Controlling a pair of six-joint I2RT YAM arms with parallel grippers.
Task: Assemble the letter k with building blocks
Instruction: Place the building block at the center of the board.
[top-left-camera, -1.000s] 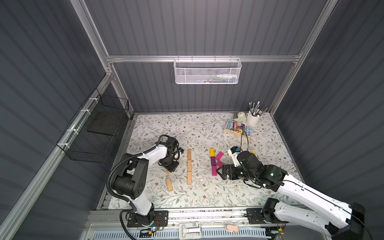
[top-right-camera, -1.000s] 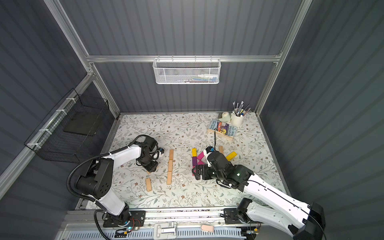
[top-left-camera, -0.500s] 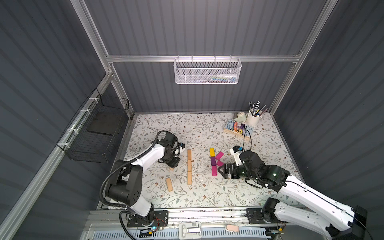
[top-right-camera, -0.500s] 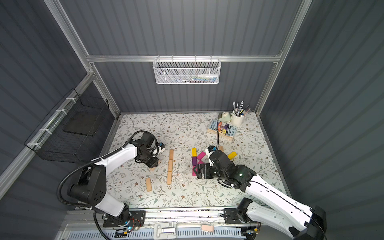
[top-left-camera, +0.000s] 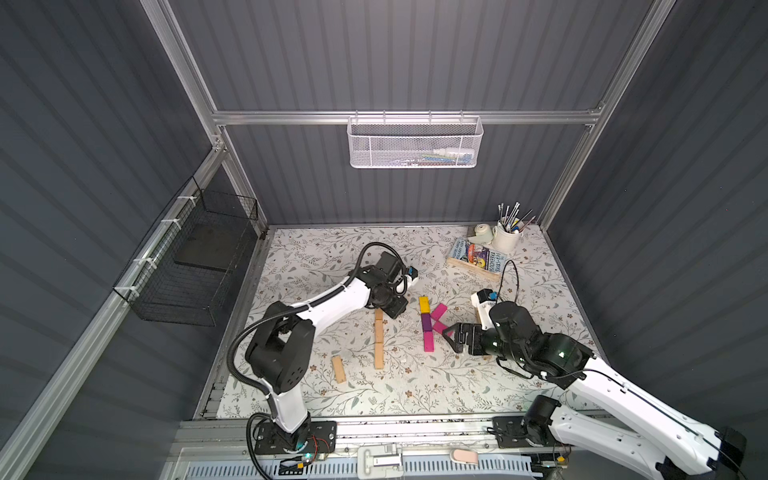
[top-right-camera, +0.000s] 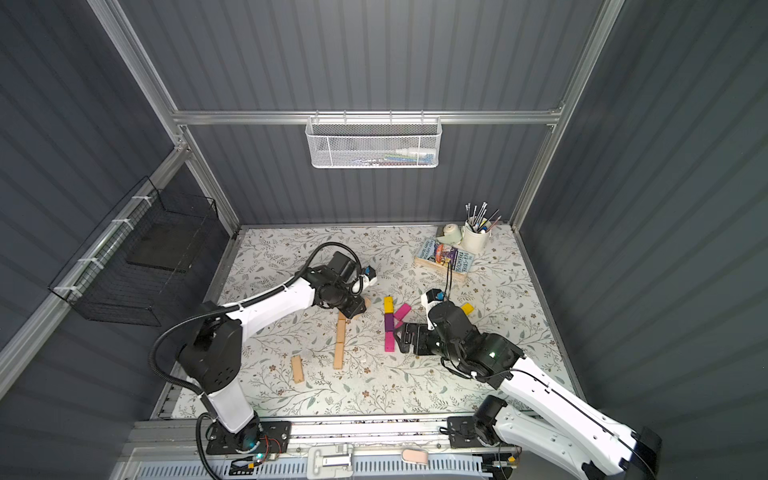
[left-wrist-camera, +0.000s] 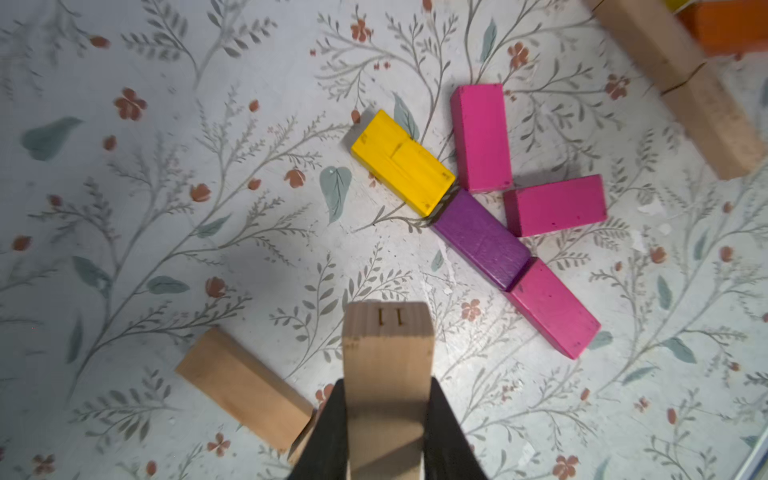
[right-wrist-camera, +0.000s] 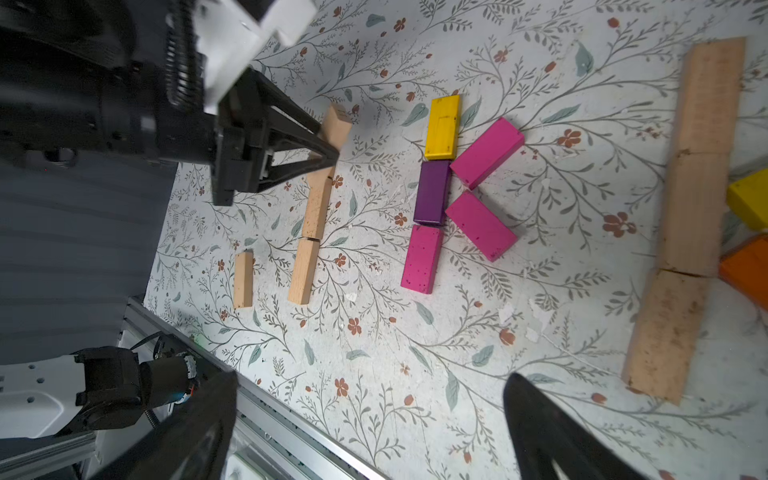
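My left gripper (left-wrist-camera: 386, 382) is shut on a plain tan block (left-wrist-camera: 386, 353), held tilted just above the mat at the far end of a tan column (top-left-camera: 378, 340) of building blocks. Another tan block (top-left-camera: 338, 369) lies loose to the column's left. To the right, a yellow (right-wrist-camera: 442, 126), a purple (right-wrist-camera: 432, 191) and a magenta block (right-wrist-camera: 422, 257) lie end to end, with two magenta blocks (right-wrist-camera: 486, 151) angled off them. My right gripper (top-left-camera: 451, 332) stands open beside these, nothing between its fingers (right-wrist-camera: 540, 415).
A row of tan blocks (right-wrist-camera: 690, 208) with a yellow (right-wrist-camera: 748, 199) and an orange block (right-wrist-camera: 748, 266) lies under the right arm. A book tray (top-left-camera: 476, 257) and pen cup (top-left-camera: 505, 237) stand back right. A black wire basket (top-left-camera: 187, 266) hangs left.
The left arm has swung right, from beside the loose tan block to the far end of the tan column, with its jaws closed on a tan block. The right gripper shifted slightly.
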